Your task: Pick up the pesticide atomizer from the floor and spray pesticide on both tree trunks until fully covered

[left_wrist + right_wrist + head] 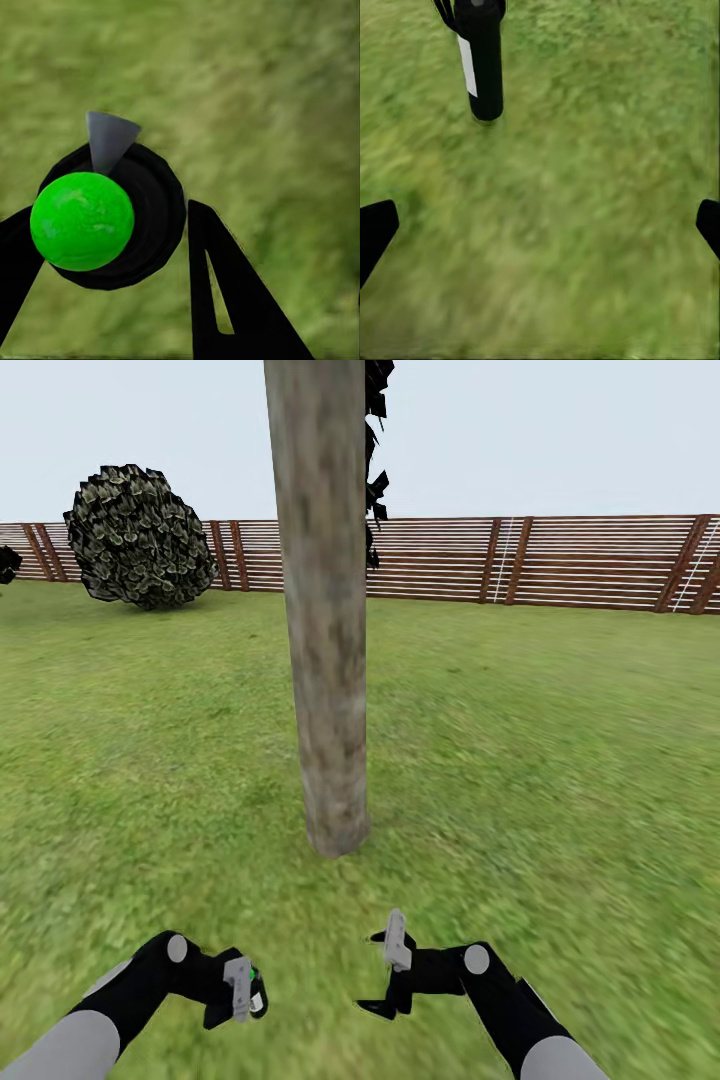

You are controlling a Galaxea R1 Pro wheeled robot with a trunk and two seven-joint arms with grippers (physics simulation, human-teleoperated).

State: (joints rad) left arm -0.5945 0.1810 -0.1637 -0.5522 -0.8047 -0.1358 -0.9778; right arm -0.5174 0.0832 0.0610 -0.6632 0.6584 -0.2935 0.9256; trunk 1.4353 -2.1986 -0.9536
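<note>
One tree trunk [325,610], thick and pale grey-brown, rises from the grass straight ahead of me, its base a short way beyond both grippers. The pesticide atomizer [97,221] is a black round body with a bright green cap and a grey nozzle. My left gripper [105,225] is shut on it, a black finger on either side. In the head view the left gripper [240,992] hangs low over the lawn with a green speck of the atomizer [253,972] showing. My right gripper [385,975] is open and holds nothing; its fingertips [375,232] are spread wide over grass.
The lawn [550,760] stretches all around. A brown slatted fence [560,560] closes the back. A round dark bush [140,535] stands far left before the fence. Black foliage [375,460] shows behind the trunk. A black cylinder with a white stripe [484,67] hangs over grass.
</note>
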